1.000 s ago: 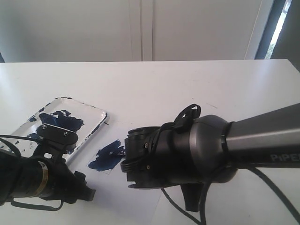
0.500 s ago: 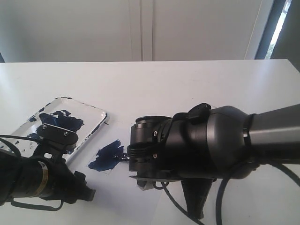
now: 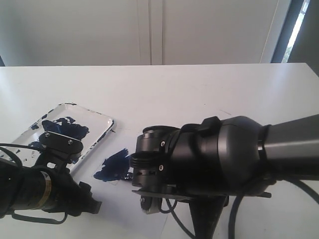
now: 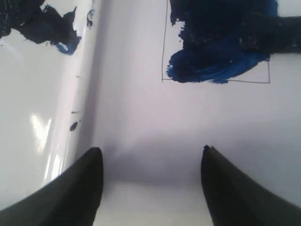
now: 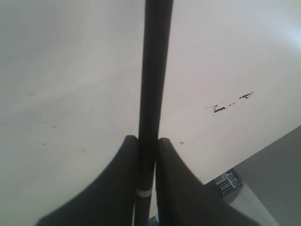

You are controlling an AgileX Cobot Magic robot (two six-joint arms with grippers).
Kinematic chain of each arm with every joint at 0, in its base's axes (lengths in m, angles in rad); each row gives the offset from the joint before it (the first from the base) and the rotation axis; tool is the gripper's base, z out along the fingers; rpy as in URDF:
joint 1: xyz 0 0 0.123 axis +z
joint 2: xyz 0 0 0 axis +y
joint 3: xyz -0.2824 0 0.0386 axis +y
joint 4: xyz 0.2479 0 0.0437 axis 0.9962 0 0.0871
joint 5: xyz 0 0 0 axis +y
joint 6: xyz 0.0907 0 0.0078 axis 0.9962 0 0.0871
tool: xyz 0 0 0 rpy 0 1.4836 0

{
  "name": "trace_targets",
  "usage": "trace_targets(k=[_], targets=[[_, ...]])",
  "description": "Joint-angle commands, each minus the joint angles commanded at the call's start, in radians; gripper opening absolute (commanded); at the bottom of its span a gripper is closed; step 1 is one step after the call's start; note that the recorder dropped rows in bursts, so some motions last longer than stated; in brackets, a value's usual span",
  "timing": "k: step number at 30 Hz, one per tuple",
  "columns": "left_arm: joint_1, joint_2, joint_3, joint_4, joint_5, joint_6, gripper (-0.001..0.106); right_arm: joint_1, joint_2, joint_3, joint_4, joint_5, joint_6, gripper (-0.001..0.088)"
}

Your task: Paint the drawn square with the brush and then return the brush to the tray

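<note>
Painting step; square [image 4: 214,47] part-filled. Right gripper [image 5: 148,141] clamped on brush [image 5: 153,84]; left gripper [image 4: 150,157] wide open, empty. Next: fill bare strip inside lines, then carry brush to tray [image 4: 37,84].

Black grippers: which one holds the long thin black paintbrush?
The right gripper, jaws shut on the thin black brush; the left gripper stands open and empty.

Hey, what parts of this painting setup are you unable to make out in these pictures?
Full length of the thin black paintbrush: right wrist view, shaft runs off the frame edge; exterior view, the right arm covers most of it.
Pencil-drawn square smeared dark blue: left wrist view, one side cut off by the frame edge, so full coverage is unclear.
White paint-blotched tray: exterior view, near corner behind the left arm.
</note>
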Motion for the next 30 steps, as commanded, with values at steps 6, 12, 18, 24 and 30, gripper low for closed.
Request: trace_targets(k=[6, 12, 18, 24, 30], targets=[[0.000, 0.000, 0.000, 0.000, 0.000, 0.000, 0.064, 0.000, 0.000, 0.002, -0.063, 0.006, 0.007, 0.0000], [0.000, 0.000, 0.000, 0.000, 0.000, 0.000, 0.064, -0.018, 0.000, 0.002, -0.119, 0.006, 0.025, 0.0000], [0.000, 0.000, 0.000, 0.000, 0.000, 0.004, 0.064, -0.041, 0.000, 0.002, -0.215, 0.006, 0.122, 0.0000], [0.000, -0.002, 0.000, 0.000, 0.000, 0.004, 0.056, -0.041, 0.000, 0.002, -0.219, -0.039, 0.191, 0.0000], [0.000, -0.098, 0.000, 0.000, 0.000, 0.022, 0.029, -0.041, 0.000, 0.002, -0.219, -0.144, 0.284, 0.0000]])
